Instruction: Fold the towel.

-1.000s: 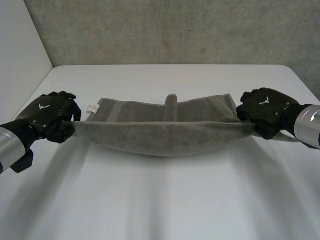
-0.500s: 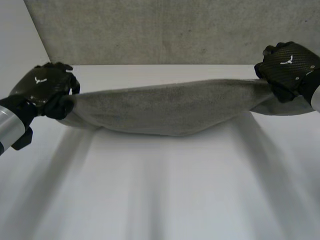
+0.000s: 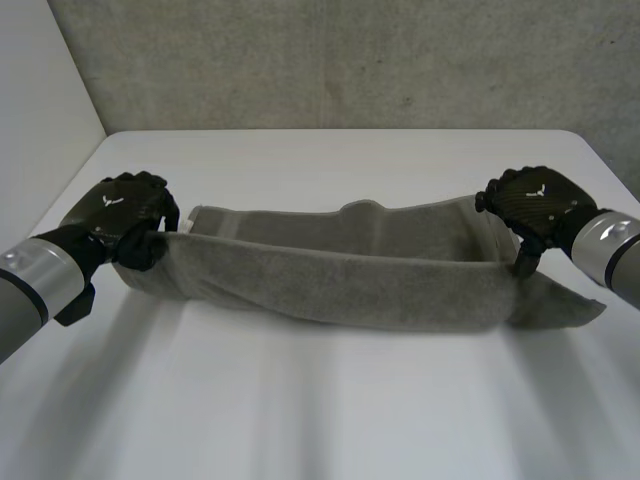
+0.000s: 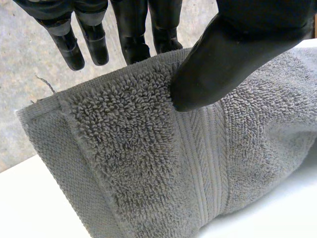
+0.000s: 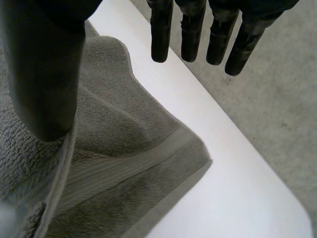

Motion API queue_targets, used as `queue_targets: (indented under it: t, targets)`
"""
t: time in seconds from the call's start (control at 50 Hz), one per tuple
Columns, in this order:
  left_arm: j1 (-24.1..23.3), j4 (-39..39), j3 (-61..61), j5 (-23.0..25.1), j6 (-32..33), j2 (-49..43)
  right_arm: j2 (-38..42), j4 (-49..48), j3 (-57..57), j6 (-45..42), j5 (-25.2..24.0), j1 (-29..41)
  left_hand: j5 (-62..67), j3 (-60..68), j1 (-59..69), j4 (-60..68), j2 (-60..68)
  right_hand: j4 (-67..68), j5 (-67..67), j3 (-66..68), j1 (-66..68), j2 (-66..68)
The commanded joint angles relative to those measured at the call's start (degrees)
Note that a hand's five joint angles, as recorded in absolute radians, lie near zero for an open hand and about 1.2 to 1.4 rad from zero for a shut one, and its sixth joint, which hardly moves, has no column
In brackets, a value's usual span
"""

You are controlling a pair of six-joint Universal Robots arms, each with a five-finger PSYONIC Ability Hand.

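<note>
The grey towel [image 3: 340, 275] lies across the white table [image 3: 320, 410], folded lengthwise into a long band. My left hand [image 3: 125, 212] is at its left end. In the left wrist view the thumb [image 4: 223, 59] presses the towel's [image 4: 148, 163] upper edge against the fingers behind it. My right hand [image 3: 535, 205] hovers at the right end. In the right wrist view its fingers [image 5: 193, 29] are straight and spread from the thumb, clear of the towel [image 5: 114, 163], whose corner lies flat under the palm.
A grey concrete wall [image 3: 340, 60] rises behind the table's far edge. Bare table top stretches in front of the towel towards me. The towel's right corner [image 3: 580, 305] pokes out past my right hand.
Both hands swung the towel's held edge up and lowered it again. The right hand has opened and let go of its end. The left hand still pinches its end.
</note>
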Motion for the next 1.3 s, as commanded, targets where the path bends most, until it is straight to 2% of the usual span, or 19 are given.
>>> queue_targets:
  t: [0.02,0.12,0.26,0.4,0.52,0.64,0.72,0.8,0.84,0.86,0.9,0.96,1.0,1.12,1.3]
  targets:
    - [0.18,0.42,-1.71,0.04,-0.11,0.18,0.10,-5.02,6.33,9.11,-1.44,-2.67,3.67,-2.46,5.24,-2.88,4.58,-3.41,-0.87,-1.22,-3.63,-3.43]
    - [0.00,0.95,-2.33,0.04,-0.11,0.18,-0.51,-4.85,8.80,12.10,-4.25,-4.17,3.67,-2.46,5.24,-2.88,4.58,-3.41,-0.70,-1.22,-3.47,-3.26]
    - [0.00,1.04,-2.42,0.04,-0.11,0.18,-3.32,-4.23,13.37,14.84,-5.04,-5.05,3.67,-2.46,5.24,-2.88,4.58,-3.41,-0.53,-1.22,-3.30,-3.09]
    - [0.09,1.04,-2.77,0.13,-0.11,0.26,-5.87,-4.23,16.89,14.93,-5.66,-6.45,3.67,-2.46,5.24,-2.88,4.58,-3.41,0.47,-1.22,-2.29,-2.09]
    - [0.44,1.30,-2.86,0.13,-0.11,0.35,-7.20,-4.58,19.35,14.05,-5.75,-8.21,3.67,-2.46,5.24,-2.88,4.58,-3.41,10.71,-1.22,7.95,8.16]
    - [2.29,1.30,-2.86,0.21,-0.11,0.53,-7.46,-4.41,21.20,13.70,-5.75,-9.97,3.67,-2.46,5.24,-2.88,4.58,-3.41,12.08,-1.22,9.32,9.52]
    - [2.82,1.30,-2.86,0.21,-0.11,0.79,-8.08,-4.50,23.92,10.28,-5.84,-12.34,3.67,-2.46,5.24,-2.88,4.58,-3.41,12.75,-1.22,9.99,10.19]
    - [2.82,1.30,-2.86,0.21,-0.11,0.97,-8.16,-4.59,24.98,7.72,-5.84,-13.84,3.67,-2.46,5.24,-2.88,4.58,-3.41,19.82,-1.22,17.06,17.26]
    - [2.82,1.22,-2.95,0.13,-0.11,0.97,-8.25,-4.41,25.16,6.14,-6.10,-14.28,3.67,-2.46,5.24,-2.88,4.58,-3.41,30.03,-1.22,27.26,27.47]
    - [2.82,1.21,-2.95,0.13,-0.11,0.97,-8.25,-4.41,25.16,6.14,-6.10,-14.28,3.67,-2.46,5.24,-2.88,4.58,-3.41,30.08,-1.22,27.32,27.52]
    - [2.82,1.13,-3.12,0.13,-0.11,1.05,-8.95,-4.15,25.07,5.70,-6.89,-14.80,3.67,-2.46,5.24,-2.88,4.58,-3.41,41.47,-1.22,38.70,38.91]
    - [2.82,1.04,-3.30,0.04,-0.20,1.05,-9.66,-3.97,24.89,5.70,-7.51,-15.16,3.67,-2.46,5.24,-2.88,4.58,-3.41,46.73,-1.22,43.97,44.18]
    - [2.82,1.04,-3.82,0.04,-0.20,1.32,-10.88,-3.36,24.89,5.87,-9.08,-15.68,3.67,-2.46,5.24,-2.88,4.58,-3.41,60.08,-1.22,57.32,57.52]
    - [2.82,0.86,-4.70,0.13,-0.20,1.84,-11.68,0.85,23.32,5.52,-13.65,-16.04,3.67,-2.46,5.24,-2.88,4.58,-3.41,60.13,-1.22,57.37,57.57]
    - [2.29,0.16,-5.41,0.21,-0.20,3.60,-14.40,2.45,16.28,5.70,-15.15,-19.55,3.67,-2.46,5.24,-2.88,4.58,-3.41,60.13,-1.22,57.37,57.57]
